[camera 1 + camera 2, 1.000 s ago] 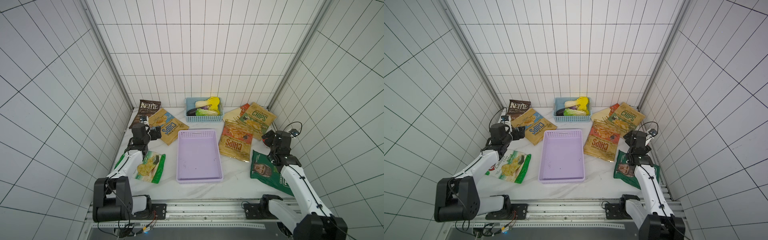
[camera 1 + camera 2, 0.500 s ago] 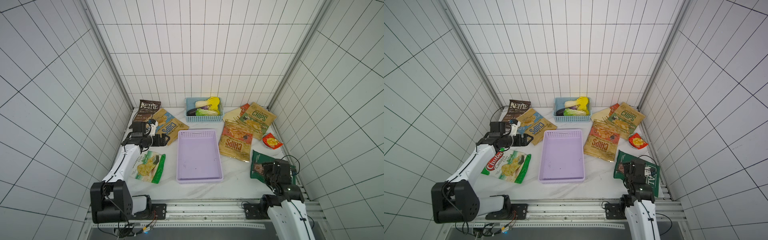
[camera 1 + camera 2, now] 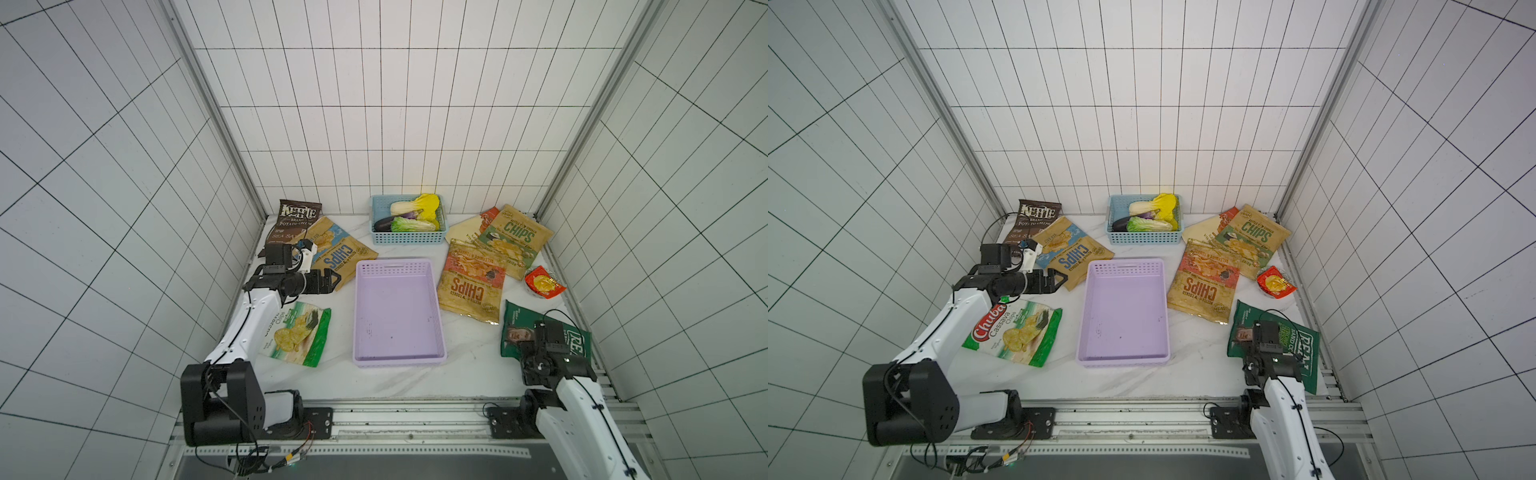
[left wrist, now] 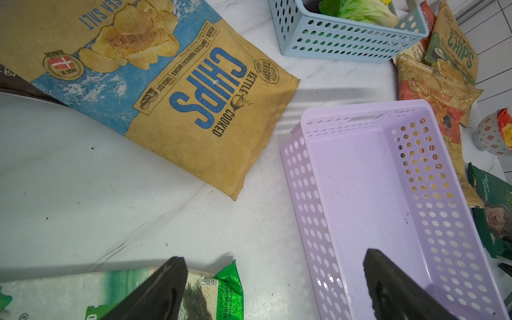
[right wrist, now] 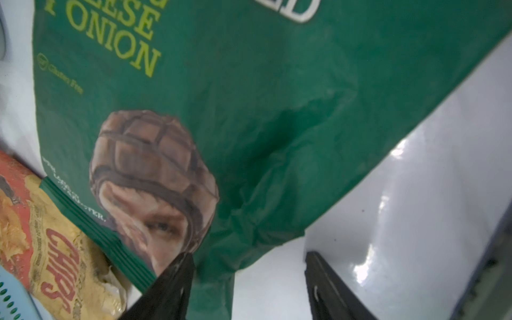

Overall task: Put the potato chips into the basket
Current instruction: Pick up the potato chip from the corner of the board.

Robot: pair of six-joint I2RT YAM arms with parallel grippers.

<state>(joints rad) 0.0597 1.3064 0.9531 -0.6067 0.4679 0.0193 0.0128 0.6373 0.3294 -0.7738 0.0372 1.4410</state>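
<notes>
Black fingers of the right gripper (image 5: 246, 255) parted, low over a corner of the dark green bag (image 5: 249, 97), one tip at its edge, the other above bare table (image 5: 388, 207). Left gripper (image 4: 273, 253) spread wide, holding nothing, raised between the blue-label bag (image 4: 194, 110), the cassava bag (image 4: 55, 288) and the lilac basket (image 4: 313, 194) just ahead. Beyond the basket, red-label bag (image 3: 469, 286) and green-label bag (image 3: 515, 237) touching; every bag outside the basket.

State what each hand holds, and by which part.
Nothing is held. The left hand hangs open over the table; the right hand stands open at the green chip bag's edge, unclamped.
</notes>
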